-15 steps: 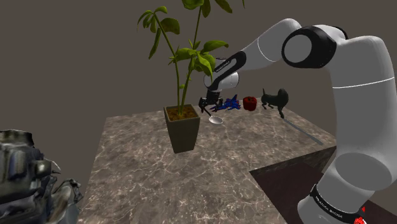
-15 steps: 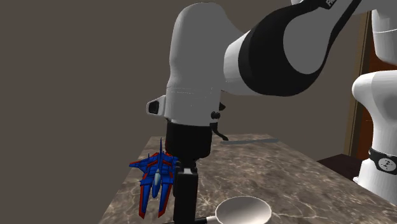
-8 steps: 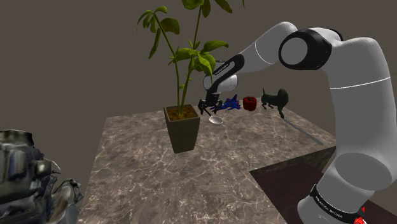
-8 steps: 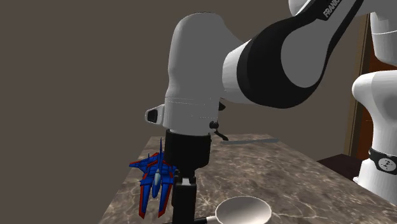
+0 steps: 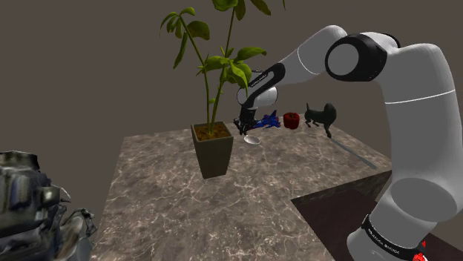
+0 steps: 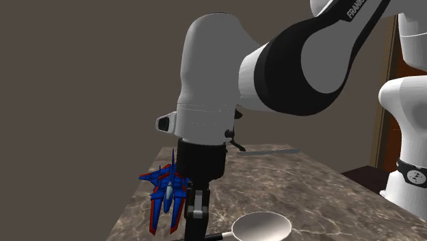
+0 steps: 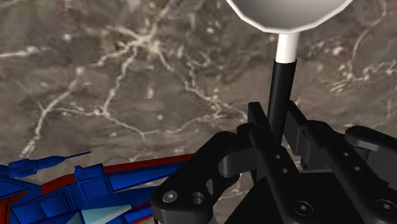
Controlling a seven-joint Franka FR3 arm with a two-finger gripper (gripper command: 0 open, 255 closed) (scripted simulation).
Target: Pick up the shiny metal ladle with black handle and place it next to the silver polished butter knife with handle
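Shoulder view high behind the stand (image 5: 326, 215); second exterior low, close by the shared toy jet (image 6: 166, 192).

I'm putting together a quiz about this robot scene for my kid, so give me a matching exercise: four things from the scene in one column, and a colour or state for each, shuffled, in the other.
Things:
A. ladle
B. toy jet
C. potted plant
D. animal figure

Descriptions:
1. green leaves, brown pot
2. black all over
3. handle clasped in the gripper
4. blue and red

Pairs: A-3, B-4, C-1, D-2
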